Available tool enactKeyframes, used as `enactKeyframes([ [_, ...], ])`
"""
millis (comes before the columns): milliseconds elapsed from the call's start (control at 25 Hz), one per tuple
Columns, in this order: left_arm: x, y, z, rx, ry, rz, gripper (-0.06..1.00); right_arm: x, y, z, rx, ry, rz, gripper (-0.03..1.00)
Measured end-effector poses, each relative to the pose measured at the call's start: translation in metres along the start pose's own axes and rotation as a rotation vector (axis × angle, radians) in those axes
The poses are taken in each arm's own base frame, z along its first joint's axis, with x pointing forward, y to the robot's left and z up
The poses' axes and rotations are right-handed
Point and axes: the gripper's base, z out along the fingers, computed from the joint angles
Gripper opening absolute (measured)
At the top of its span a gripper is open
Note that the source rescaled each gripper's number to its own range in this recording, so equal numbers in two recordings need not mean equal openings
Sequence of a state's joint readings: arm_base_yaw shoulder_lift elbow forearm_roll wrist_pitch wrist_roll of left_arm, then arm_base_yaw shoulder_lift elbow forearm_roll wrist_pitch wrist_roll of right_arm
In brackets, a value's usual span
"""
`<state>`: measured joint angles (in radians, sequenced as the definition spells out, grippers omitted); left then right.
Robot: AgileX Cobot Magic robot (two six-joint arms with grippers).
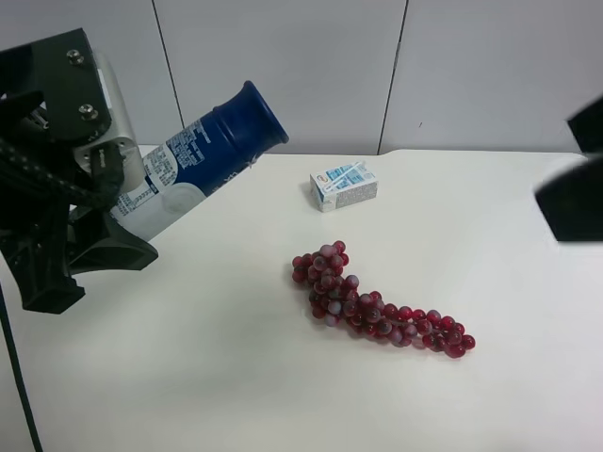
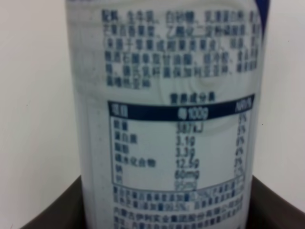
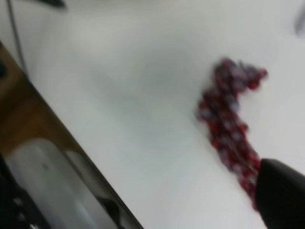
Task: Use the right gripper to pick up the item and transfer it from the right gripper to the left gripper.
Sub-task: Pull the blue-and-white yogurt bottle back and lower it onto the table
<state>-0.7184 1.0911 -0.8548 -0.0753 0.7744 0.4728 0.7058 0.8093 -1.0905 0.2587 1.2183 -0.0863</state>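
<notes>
The bottle (image 1: 217, 137) has a dark blue cap, a blue-and-white label and a whitish base. It is held tilted in the air above the table's left part, cap pointing up and to the right. My left gripper (image 1: 127, 202), black with a grey screwed plate, is shut on the bottle's base end. In the left wrist view the bottle's label (image 2: 167, 95) fills the frame, with dark fingers (image 2: 279, 205) at both sides of it. My right gripper (image 1: 575, 193) is a dark blurred shape at the right edge, away from the bottle. Only one dark fingertip (image 3: 281, 193) shows in the right wrist view.
A red grape bunch (image 1: 377, 306) lies on the white table (image 1: 236, 377) near the middle; it also shows blurred in the right wrist view (image 3: 228, 119). A small blue-white carton (image 1: 344, 185) lies behind it. A grey wall stands at the back.
</notes>
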Motion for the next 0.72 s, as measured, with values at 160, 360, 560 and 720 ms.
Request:
enactKeyframes([
  [160,0.0,0.0,0.0,0.0,0.0,0.0,0.01,0.049,-0.007,0.001,0.071,0.02,-0.025,1.0],
  [360,0.0,0.0,0.0,0.0,-0.001,0.0,0.01,0.101,-0.013,0.006,0.122,0.013,-0.026,1.0],
  [560,0.0,0.0,0.0,-0.002,-0.004,-0.001,0.01,0.138,-0.016,0.011,0.133,-0.128,-0.022,1.0],
  [720,-0.001,0.0,0.0,-0.005,-0.01,-0.001,0.01,0.155,-0.02,0.016,0.162,-0.231,-0.025,1.0],
])
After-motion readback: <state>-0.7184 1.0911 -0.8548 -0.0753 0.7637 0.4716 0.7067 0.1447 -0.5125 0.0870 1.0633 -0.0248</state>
